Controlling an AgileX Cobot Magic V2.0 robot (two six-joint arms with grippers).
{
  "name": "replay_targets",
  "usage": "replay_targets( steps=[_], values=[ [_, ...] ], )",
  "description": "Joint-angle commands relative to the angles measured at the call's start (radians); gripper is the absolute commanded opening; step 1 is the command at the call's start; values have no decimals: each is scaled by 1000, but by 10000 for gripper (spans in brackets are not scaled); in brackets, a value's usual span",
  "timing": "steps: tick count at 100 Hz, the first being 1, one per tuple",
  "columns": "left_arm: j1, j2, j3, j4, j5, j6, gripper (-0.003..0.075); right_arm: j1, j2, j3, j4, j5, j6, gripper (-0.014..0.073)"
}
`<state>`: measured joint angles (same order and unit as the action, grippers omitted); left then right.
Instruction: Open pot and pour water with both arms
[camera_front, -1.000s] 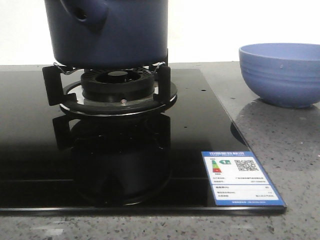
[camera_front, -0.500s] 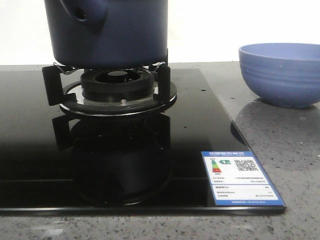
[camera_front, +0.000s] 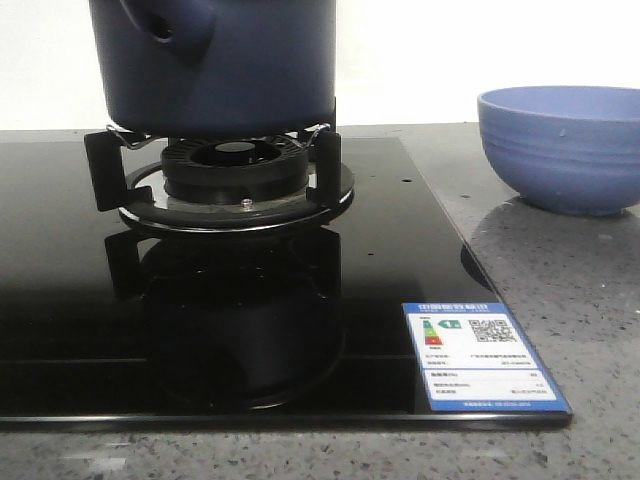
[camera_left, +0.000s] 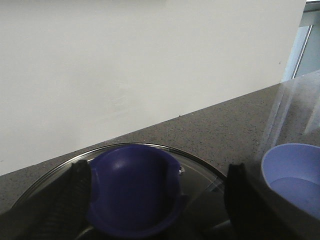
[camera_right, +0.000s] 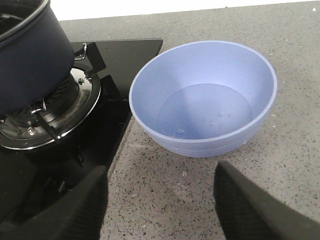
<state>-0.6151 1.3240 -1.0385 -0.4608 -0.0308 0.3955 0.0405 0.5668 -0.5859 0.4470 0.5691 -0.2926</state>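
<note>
Nothing is moving in the front view across the last second: the pot (camera_front: 215, 62) is sitting on the burner (camera_front: 236, 170) exactly as before, its stub (camera_front: 170, 20) pointing toward the camera, and the bowl (camera_front: 562, 148) is resting on the table (camera_front: 560, 290) off to the right, unchanged. That stillness suggests the arms are pausing between steps rather than carrying anything.

The left hand (camera_left: 157, 197) is hanging with its fingers (camera_left: 70, 200) spread wide on either side of a dark blue knob (camera_left: 134, 190), which is standing on a glass lid (camera_left: 197, 172); whether the fingers are touching the knob I cannot tell, though a gap is showing on the far side. The bowl is lying just beyond this hand's other finger.

The right hand (camera_right: 160, 205) is also standing wide and holding nothing, with the bowl directly ahead of its fingertips and the pot off to one side on the burner. Water is already lying in the bowl. I judge the pour is likely still to come and the lid is being handled first.
</note>
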Motion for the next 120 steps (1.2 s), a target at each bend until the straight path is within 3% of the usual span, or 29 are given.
replay_targets(
  steps=[1,26,87,120],
  values=[
    [3,-11,-38,3,-64,-1,514,4,11,-33,17,-55,-10,416],
    [45,-5,-38,7,-53,-1,514,4,11,-33,17,-55,-10,416],
    [39,-5,-38,45,16,-1,514,4,11,-33,17,-55,-10,416],
    [39,27,-38,69,-13,-1,513,4,11,-33,17,-55,-10,416]
  ],
)
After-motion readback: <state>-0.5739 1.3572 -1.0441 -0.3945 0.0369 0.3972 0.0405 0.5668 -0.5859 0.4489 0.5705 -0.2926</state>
